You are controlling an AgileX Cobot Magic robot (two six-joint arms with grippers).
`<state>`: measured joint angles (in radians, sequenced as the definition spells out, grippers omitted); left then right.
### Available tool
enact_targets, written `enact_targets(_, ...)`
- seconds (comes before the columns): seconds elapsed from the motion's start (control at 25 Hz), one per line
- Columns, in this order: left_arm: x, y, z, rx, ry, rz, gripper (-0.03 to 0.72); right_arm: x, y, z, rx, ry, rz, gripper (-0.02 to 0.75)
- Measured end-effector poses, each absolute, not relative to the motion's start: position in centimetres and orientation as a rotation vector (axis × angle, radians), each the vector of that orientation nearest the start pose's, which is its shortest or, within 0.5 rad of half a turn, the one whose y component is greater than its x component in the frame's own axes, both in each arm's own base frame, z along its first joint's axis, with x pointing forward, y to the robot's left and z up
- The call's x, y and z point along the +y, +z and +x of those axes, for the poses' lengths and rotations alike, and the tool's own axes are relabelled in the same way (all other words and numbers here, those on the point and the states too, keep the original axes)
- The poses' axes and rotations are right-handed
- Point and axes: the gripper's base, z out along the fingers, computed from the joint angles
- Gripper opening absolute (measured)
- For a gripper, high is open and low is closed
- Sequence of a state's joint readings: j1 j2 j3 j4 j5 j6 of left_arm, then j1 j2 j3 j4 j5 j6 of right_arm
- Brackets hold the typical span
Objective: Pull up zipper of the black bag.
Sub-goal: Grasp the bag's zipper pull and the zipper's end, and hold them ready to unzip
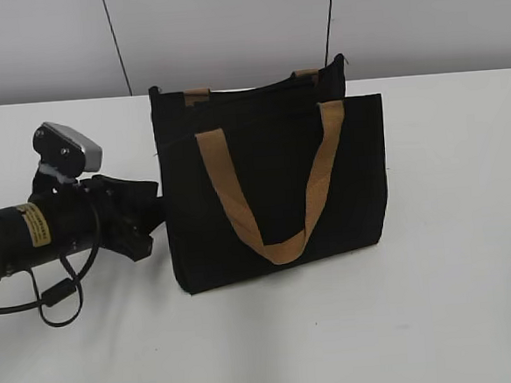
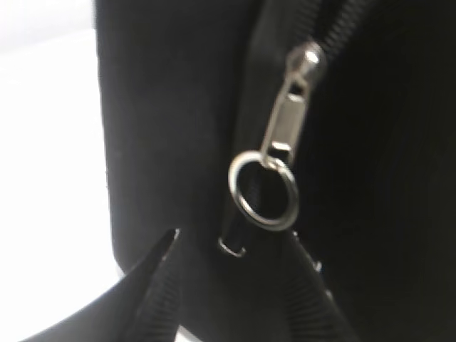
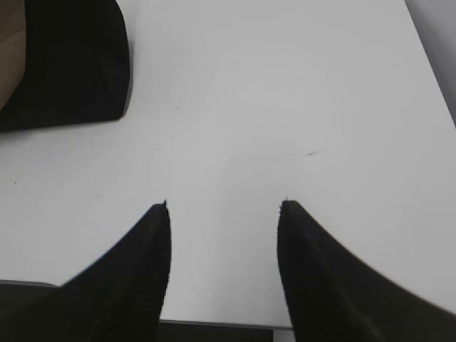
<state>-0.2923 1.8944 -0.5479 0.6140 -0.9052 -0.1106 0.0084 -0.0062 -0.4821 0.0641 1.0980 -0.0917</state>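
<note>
The black bag (image 1: 273, 186) stands upright on the white table with tan strap handles (image 1: 277, 243). My left gripper (image 1: 152, 212) is at the bag's left side edge. In the left wrist view the silver zipper slider (image 2: 288, 107) with its round ring (image 2: 262, 191) hangs on the black zip track, just ahead of my open left fingertips (image 2: 235, 239), which hold nothing. My right gripper (image 3: 223, 206) is open and empty over bare table; a corner of the bag (image 3: 68, 64) shows at its upper left. The right arm is out of the exterior view.
The white table (image 1: 456, 300) stretches around the bag. A grey wall (image 1: 226, 27) stands behind it. The left arm's wrist camera (image 1: 70, 150) and cable (image 1: 57, 297) lie left of the bag.
</note>
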Motion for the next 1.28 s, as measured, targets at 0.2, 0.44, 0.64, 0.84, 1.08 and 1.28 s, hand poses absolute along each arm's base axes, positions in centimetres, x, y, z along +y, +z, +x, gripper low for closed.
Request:
enact_targets(0.2,-12.6,10.9,27.7,1.801,-0.476,0.835,0.335,0.5,26.9,-0.6,2.089,0.027,-0.109,0.382)
enact_targets(0.44,-12.8,10.0,27.7,1.794,-0.511,0.821,0.335,0.5,26.9,-0.6,2.089,0.027,-0.109,0.379)
enact_targets(0.64,-12.8,10.2,27.7,1.772,-0.521,0.810,0.335,0.5,26.9,-0.6,2.089,0.027,-0.109,0.379)
enact_targets(0.84,-12.8,9.4,27.7,1.788,-0.532,0.803,0.335,0.5,26.9,-0.6,2.089,0.027,-0.109,0.379)
enact_targets(1.08,-13.1,8.9,28.4,1.765,-0.549,0.790,0.314,0.5,26.9,-0.6,2.089,0.027,-0.109,0.379)
enact_targets(1.28,-13.2,9.1,28.7,1.753,-0.548,0.788,0.258,0.5,26.9,-0.6,2.089,0.027,-0.109,0.379)
